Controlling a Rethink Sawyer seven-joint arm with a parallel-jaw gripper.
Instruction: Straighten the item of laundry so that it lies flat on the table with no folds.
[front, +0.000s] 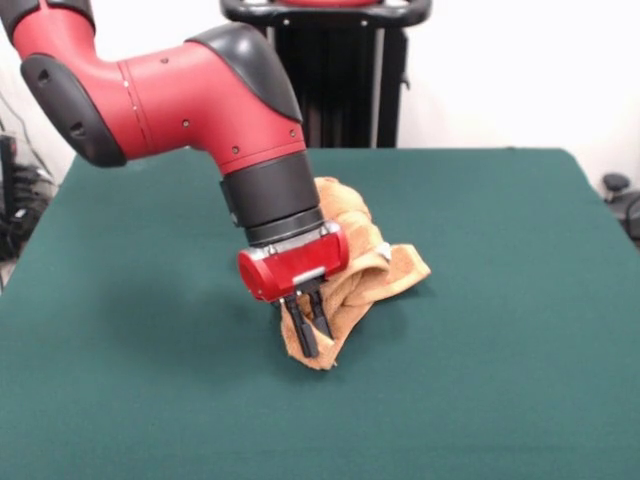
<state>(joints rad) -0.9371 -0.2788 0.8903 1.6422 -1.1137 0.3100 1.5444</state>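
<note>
Now: tool (311, 328) pinched on bunched, twisted terry towel (372, 262), green felt table (520, 330).

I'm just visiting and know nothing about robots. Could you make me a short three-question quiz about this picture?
1. True or false: the towel lies flat on the table.
2. The gripper is: A) high above the towel, B) down at the towel's near end, C) at the table's edge.
3. What colour is the table top?

Key: 1 false, it is bunched in folds. 2 B. 3 dark green.
</note>
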